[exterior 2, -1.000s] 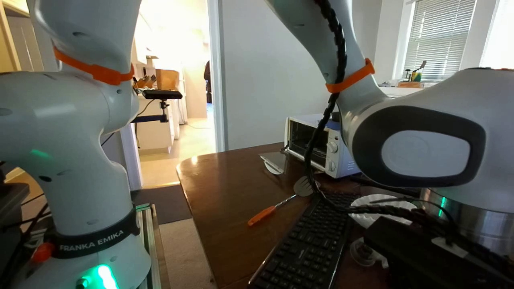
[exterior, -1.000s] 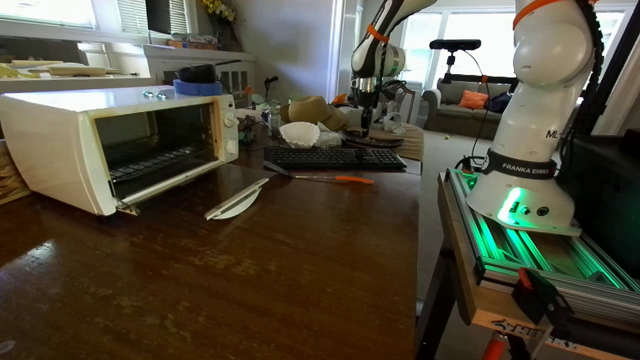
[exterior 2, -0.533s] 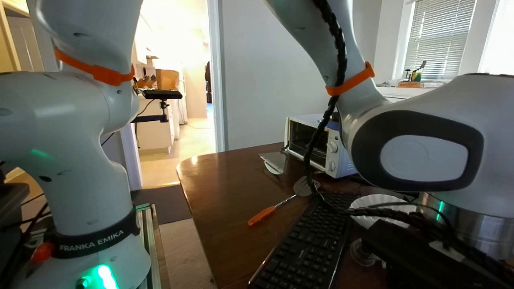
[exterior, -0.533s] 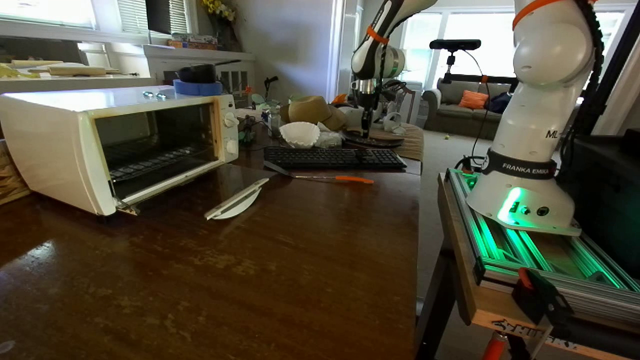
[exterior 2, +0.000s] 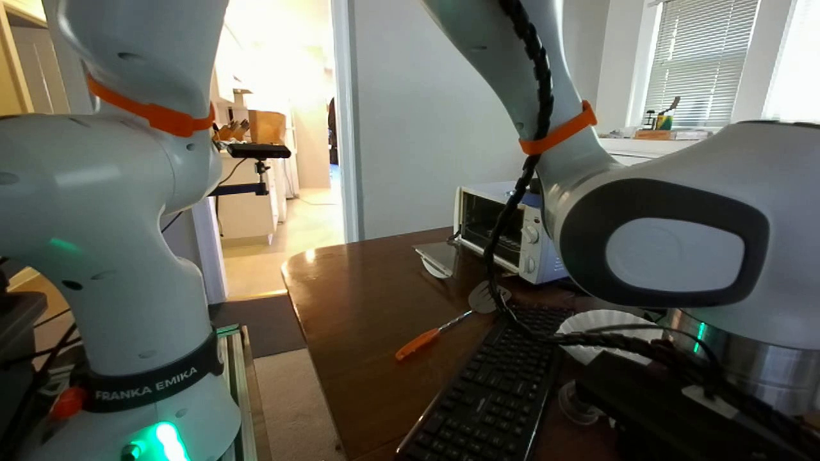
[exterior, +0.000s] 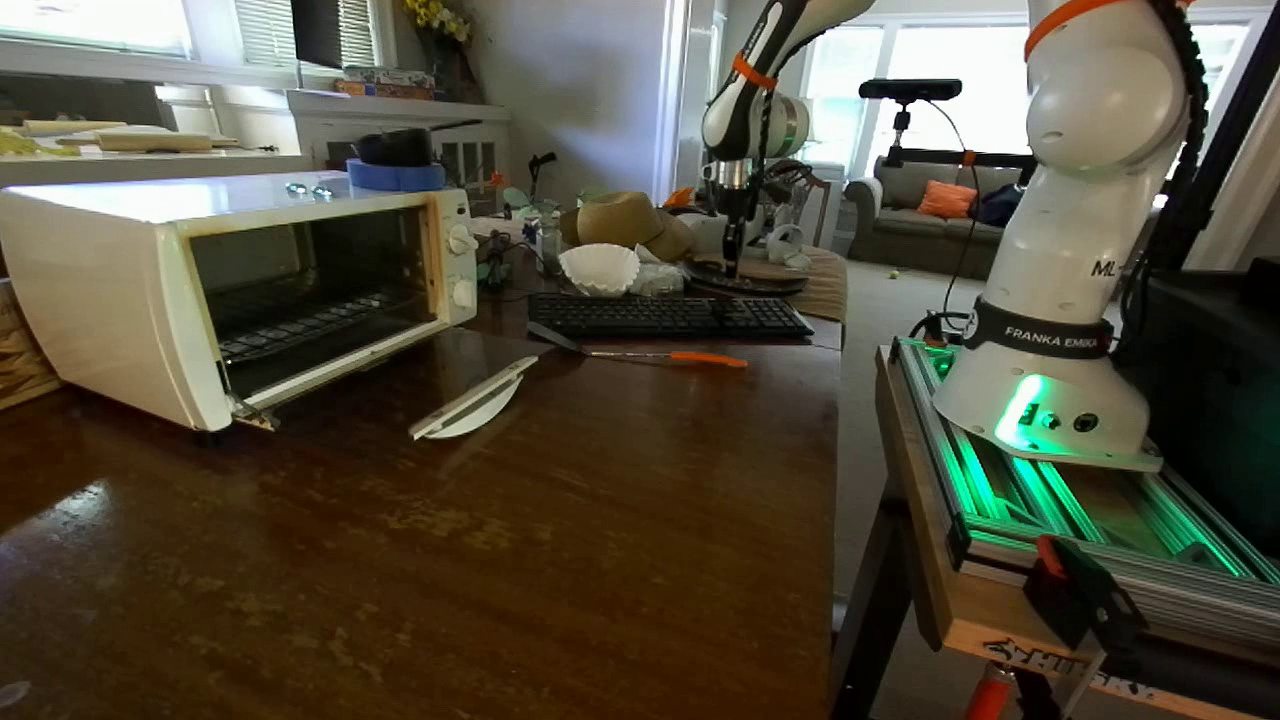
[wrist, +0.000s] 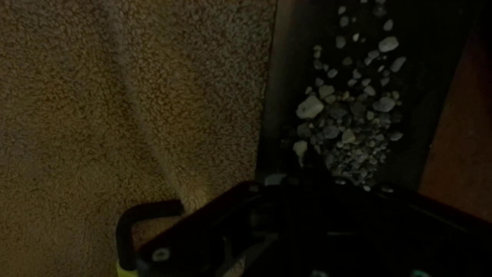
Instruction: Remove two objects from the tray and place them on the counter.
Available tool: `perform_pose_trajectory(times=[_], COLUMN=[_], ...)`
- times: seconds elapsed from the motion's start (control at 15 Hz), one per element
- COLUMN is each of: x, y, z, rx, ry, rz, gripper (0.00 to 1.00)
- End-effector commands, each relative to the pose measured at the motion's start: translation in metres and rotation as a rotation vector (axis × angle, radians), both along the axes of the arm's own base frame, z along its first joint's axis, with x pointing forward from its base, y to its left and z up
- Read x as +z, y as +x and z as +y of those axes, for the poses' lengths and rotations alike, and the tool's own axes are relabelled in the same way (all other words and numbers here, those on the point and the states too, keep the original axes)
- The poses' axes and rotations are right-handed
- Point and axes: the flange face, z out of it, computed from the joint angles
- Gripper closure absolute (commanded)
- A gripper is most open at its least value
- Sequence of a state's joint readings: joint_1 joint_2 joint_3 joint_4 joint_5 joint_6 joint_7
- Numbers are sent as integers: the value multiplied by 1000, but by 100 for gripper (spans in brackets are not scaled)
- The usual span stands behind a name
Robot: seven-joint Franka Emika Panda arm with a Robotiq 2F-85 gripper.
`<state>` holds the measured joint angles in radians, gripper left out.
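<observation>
Wrist view: stones (wrist: 348, 135) lie on the tray (wrist: 430, 77) just ahead of my gripper (wrist: 308, 171), mostly to the view's right, the tray's long axis running up it; too dark to tell my jaws' spread or whether they hold anything.

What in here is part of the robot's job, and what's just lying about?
Part of the job: gripper, tray, stones (presumably the objects to remove), counter.

Just lying about: keyboard, spatula, toaster oven, hat, pan.
</observation>
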<state>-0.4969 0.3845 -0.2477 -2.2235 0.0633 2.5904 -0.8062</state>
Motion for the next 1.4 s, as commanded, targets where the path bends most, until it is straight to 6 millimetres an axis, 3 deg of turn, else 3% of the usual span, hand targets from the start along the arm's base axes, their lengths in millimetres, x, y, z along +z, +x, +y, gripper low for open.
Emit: perform_pose_trajectory(times=[0.0, 0.2, 0.87, 1.13, 1.33], x=[-4, 2, 51, 61, 61], y=[-1, -1, -2, 2, 4], z=[-1, -1, 5, 28, 56], rx=[-9, -8, 3, 50, 110], ry=[-6, -6, -14, -14, -6], rz=[-2, -13, -71, -90, -87], gripper=[99, 98, 98, 98, 98])
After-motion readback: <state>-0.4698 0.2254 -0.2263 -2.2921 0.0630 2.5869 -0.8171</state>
